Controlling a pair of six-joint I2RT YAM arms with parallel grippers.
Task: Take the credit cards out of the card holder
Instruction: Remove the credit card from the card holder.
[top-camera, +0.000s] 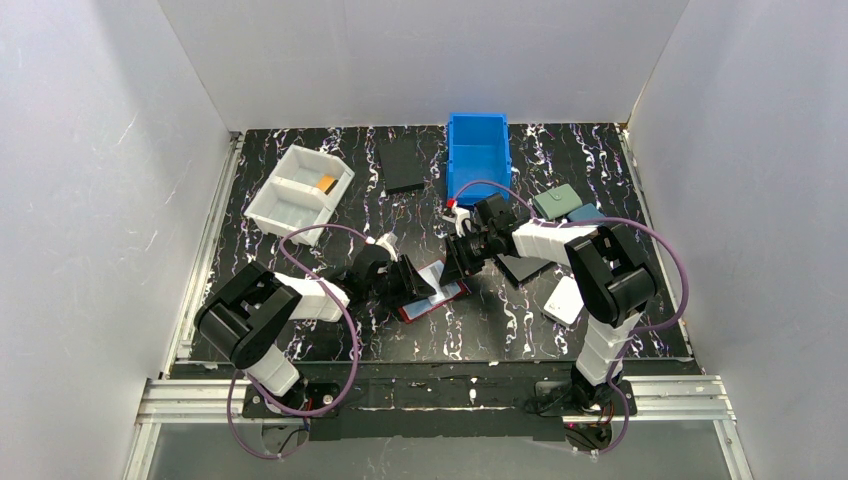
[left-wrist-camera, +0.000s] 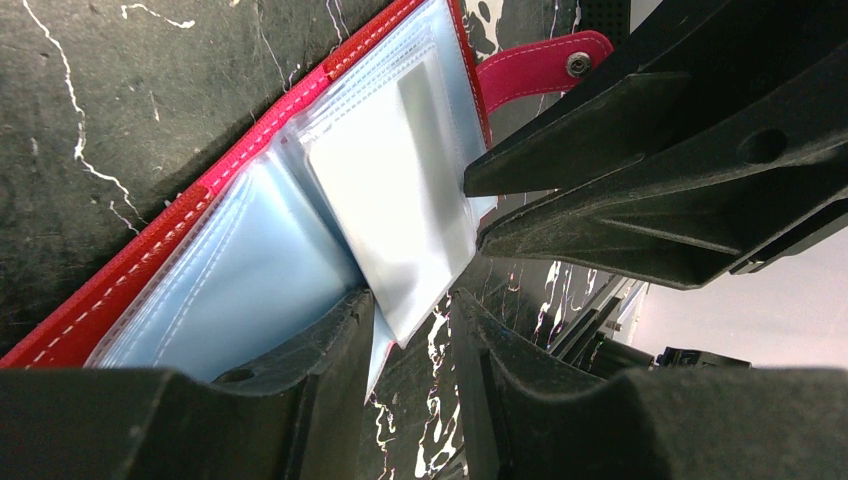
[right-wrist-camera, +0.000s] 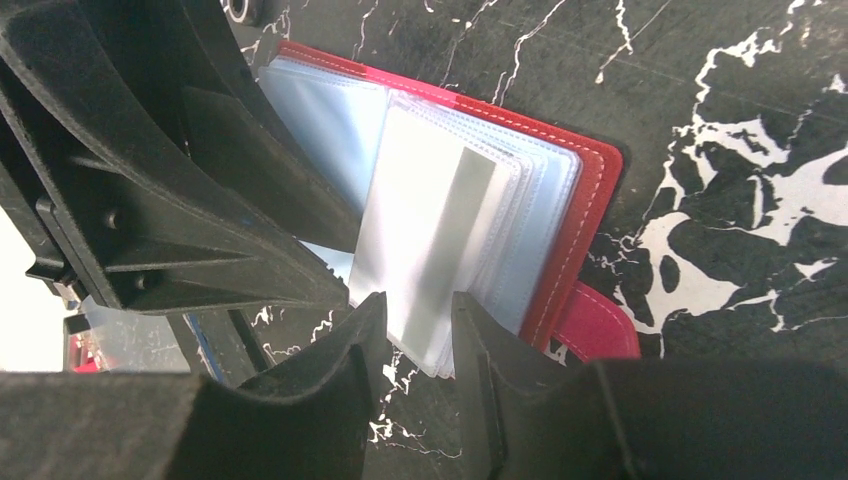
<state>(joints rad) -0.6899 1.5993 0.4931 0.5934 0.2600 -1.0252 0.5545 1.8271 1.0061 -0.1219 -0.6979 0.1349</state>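
The red card holder lies open on the table between my two grippers, its snap tab sticking out. A whitish credit card shows in the top pale sleeve, which is raised a little. My left gripper is open, and the sleeve's corner hangs between its fingers, clear of the right one. From the opposite side my right gripper is part open around the edge of the sleeve stack. An orange credit card lies in the white tray.
A blue bin and a black flat case stand at the back. A teal wallet, a blue wallet, another black case and a white wallet lie on the right. White walls surround the table.
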